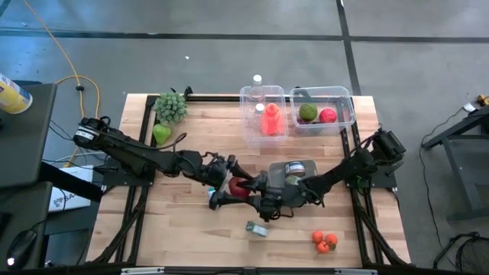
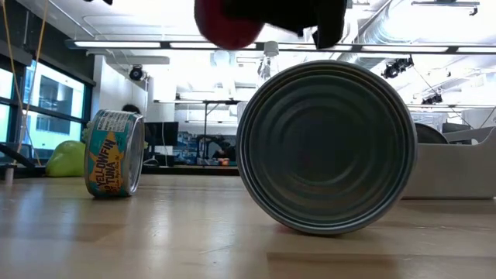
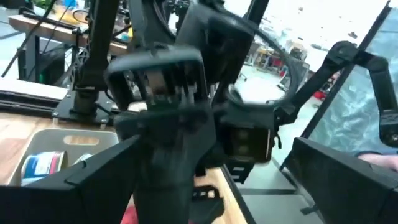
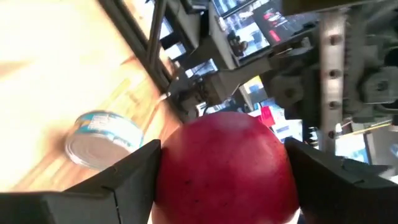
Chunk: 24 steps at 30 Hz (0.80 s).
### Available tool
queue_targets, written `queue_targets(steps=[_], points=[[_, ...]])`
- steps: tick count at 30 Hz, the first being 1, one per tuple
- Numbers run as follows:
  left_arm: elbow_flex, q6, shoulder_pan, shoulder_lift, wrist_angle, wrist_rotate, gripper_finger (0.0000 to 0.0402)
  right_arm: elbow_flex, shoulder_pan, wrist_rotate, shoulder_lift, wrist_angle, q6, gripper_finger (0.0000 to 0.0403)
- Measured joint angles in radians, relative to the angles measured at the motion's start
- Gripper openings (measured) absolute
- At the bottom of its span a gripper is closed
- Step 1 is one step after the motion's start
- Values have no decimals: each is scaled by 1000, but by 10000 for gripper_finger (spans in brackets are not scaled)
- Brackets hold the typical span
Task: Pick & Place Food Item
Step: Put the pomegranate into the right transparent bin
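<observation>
Two dark arms meet over the middle of your table (image 1: 191, 229), each ending in one pincer. Your right pincer (image 1: 243, 186) grips one red apple (image 4: 227, 167) between its two fingers (image 4: 134, 171), the pads pressed to opposite sides of the fruit; in the low view the apple (image 2: 227, 23) hangs clear above the table surface. Your left pincer (image 1: 221, 186) stands just beside the same apple with its jaws spread wide and holding nothing; its wrist view looks straight onto the body of the right arm (image 3: 180, 93).

Count the remaining items as follows. Two tins lie on the table: one tuna tin (image 1: 257, 228) near the middle of the table, seen on its side in the low view (image 2: 114, 153), and one larger can (image 2: 325, 147) filling the middle of that view. One grey tray (image 1: 299, 166) sits under the right arm. One cluster of small orange fruits (image 1: 325, 241) lies toward the front right corner. At the back edge stand two clear bins: the left bin (image 1: 263, 114) holds one orange bottle (image 1: 270, 120), the right bin (image 1: 322, 109) holds one green fruit (image 1: 308, 112) and one red fruit (image 1: 328, 116). Near the back left corner lie one bunch of green grapes (image 1: 171, 106) and one green pear (image 1: 161, 133).
</observation>
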Motion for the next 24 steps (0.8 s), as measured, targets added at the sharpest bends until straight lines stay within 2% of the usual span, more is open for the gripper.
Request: queue_targets(steps=[4,7,12,17,24], points=[[-3,17,-6,2,30,7,397,5,3,18,-7,-33,61,284],[-3,29,-7,2,47,10,397,4,12,95,-7,-65,133,283],[-5,30,-3,3,49,11,397,5,64,367,-9,-85,359,288],[-6,30,17,3,51,11,397,5,127,513,-9,-172,509,286],[-6,29,19,3,44,27,397,5,254,866,-10,-466,757,287]])
